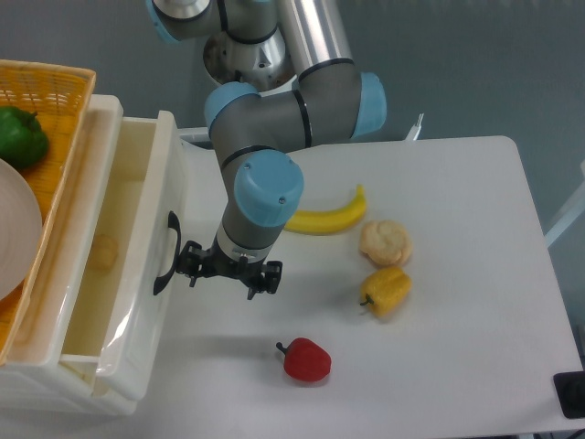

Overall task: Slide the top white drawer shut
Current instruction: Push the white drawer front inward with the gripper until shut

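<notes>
The top white drawer (pixel 170 174) stands partly open at the left, and its curved black handle (pixel 165 252) faces right. A pale bread piece (pixel 104 251) lies inside it. My gripper (pixel 228 273) hangs well above the table just right of the drawer front. It is open and holds nothing. Its left finger (pixel 191 267) is right beside the handle, close to or touching the front panel.
The lower drawer (pixel 114 395) is shut beneath. An orange basket (pixel 57 96) on top holds a green pepper (pixel 21 135) and a white plate (pixel 15 229). On the table lie a banana (pixel 322 216), a bread roll (pixel 385 242), a yellow pepper (pixel 387 290) and a red pepper (pixel 306 359).
</notes>
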Controlling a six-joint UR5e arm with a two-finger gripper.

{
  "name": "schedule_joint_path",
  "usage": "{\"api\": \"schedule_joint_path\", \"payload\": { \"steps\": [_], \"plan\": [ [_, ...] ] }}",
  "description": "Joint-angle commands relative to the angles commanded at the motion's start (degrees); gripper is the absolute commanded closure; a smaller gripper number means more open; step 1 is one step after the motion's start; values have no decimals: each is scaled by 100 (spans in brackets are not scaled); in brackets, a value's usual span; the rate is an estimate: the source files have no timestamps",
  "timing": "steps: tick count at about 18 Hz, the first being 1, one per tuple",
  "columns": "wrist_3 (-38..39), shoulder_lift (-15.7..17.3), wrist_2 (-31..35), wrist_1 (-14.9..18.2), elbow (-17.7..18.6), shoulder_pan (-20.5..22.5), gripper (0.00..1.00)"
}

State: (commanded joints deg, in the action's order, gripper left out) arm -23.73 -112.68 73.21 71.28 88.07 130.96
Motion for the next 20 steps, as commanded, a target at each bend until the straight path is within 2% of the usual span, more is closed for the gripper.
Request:
{"api": "schedule_joint_path", "payload": {
  "steps": [20],
  "plan": [
    [184, 88, 0, 0, 9, -176, 0]
  ]
}}
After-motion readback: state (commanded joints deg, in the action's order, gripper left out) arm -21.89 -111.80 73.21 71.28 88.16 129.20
